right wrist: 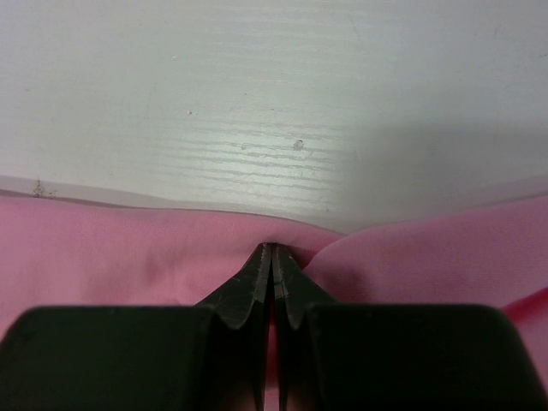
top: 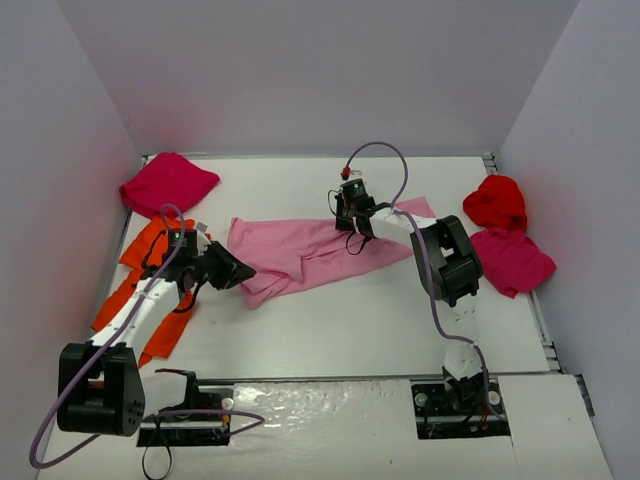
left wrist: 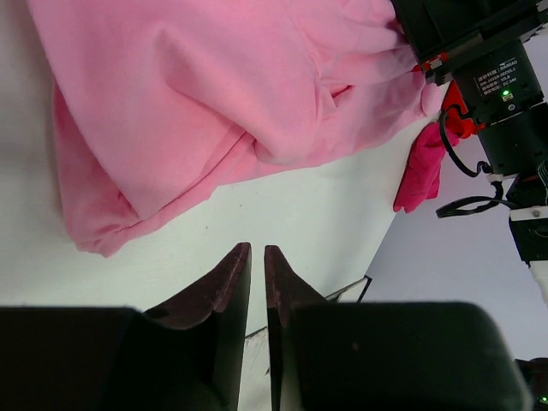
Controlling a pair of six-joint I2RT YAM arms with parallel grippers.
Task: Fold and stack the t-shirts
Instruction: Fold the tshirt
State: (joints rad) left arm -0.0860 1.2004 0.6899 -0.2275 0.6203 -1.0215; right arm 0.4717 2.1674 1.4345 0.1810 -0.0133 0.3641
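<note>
The light pink t-shirt [top: 310,250] lies crumpled and stretched across the middle of the table. My right gripper [top: 345,207] is shut on its far edge; the right wrist view shows the fingertips [right wrist: 271,248] pinching a fold of the pink cloth [right wrist: 128,257]. My left gripper [top: 242,270] is at the shirt's near-left corner. In the left wrist view the left gripper [left wrist: 257,248] is shut and empty, just short of the pink shirt [left wrist: 214,103]. Orange shirts [top: 145,290] lie under the left arm.
A magenta shirt [top: 166,182] lies at the back left. A bright red shirt [top: 497,200] and another magenta shirt [top: 512,260] lie at the right edge; that magenta one also shows in the left wrist view [left wrist: 418,171]. Grey walls enclose the table on three sides.
</note>
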